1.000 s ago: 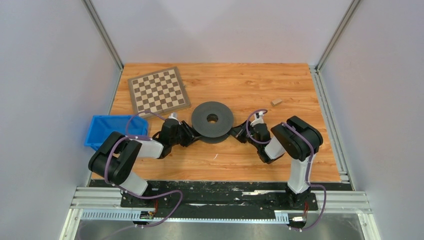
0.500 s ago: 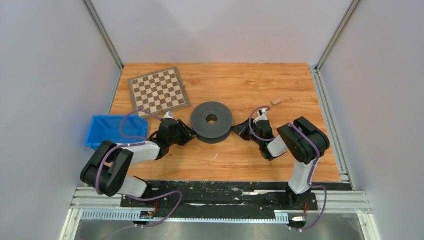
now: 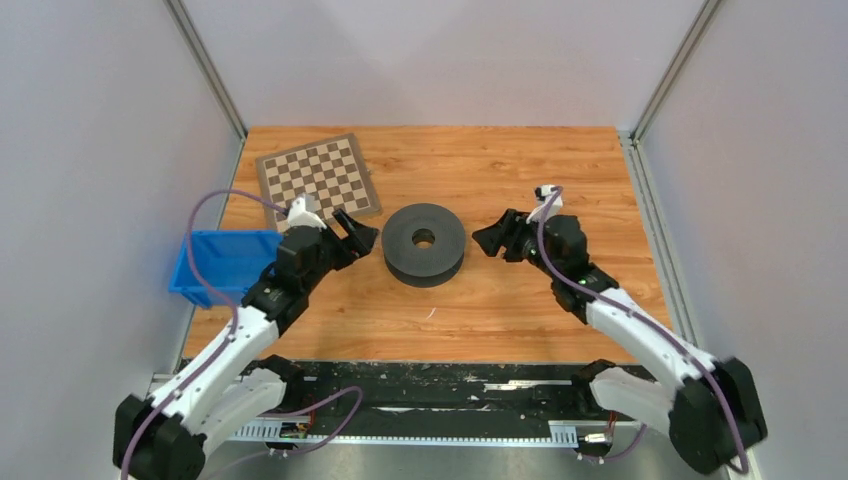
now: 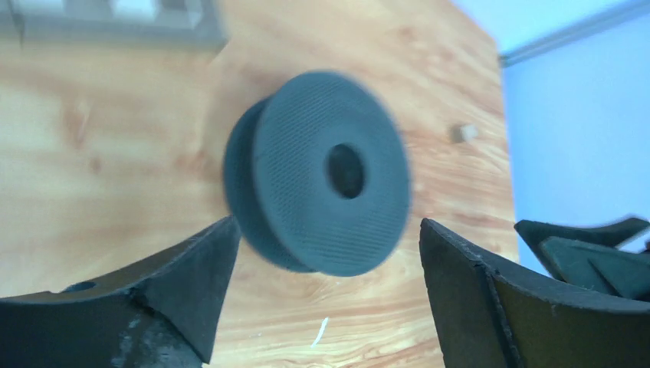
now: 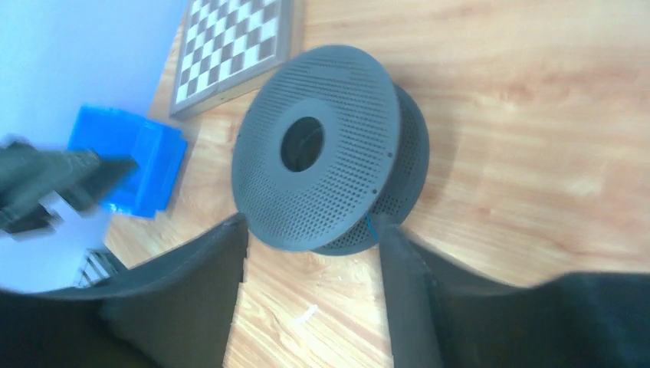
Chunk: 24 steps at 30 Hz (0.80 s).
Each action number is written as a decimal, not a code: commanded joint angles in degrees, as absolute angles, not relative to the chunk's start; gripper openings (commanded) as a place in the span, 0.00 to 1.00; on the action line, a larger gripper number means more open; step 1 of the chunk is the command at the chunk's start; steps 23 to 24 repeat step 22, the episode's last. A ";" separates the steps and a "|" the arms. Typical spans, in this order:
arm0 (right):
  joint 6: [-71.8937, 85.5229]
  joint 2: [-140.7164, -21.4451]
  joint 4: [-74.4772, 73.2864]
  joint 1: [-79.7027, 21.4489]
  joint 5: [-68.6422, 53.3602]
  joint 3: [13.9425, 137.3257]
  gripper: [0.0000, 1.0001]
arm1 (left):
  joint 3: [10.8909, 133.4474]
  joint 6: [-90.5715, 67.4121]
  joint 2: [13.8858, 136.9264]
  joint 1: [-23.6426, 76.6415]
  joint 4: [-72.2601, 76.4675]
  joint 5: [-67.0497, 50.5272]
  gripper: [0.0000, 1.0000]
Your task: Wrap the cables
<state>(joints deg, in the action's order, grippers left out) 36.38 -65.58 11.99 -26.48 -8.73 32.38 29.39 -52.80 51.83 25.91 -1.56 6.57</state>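
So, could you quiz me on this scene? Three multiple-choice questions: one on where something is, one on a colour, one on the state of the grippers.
1. On the table, the dark spool lies: A in the far right corner; B in the middle, between the left gripper and right gripper; C against the back edge.
2. The bin at the table's left edge is: A red; B blue; C green.
3. The grippers are: A both open, touching nothing; B both shut on the spool; C one open, one shut.
Answers: B, the top view shows it centred between them; B, its walls are plainly blue; A, each wrist view shows jaws spread, clear of the spool.
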 commanded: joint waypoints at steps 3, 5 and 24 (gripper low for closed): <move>21.76 -42.53 -15.64 -27.57 -7.42 41.53 0.99 | 44.09 -30.75 38.98 26.22 -14.90 -1.49 1.00; 22.98 -37.46 -19.90 -27.58 -4.39 43.44 1.00 | 45.89 -27.75 36.38 26.24 -17.27 -5.65 1.00; 27.06 -23.02 -30.09 -27.51 -3.01 45.40 1.00 | 43.35 -28.26 24.24 26.26 -19.08 -11.20 1.00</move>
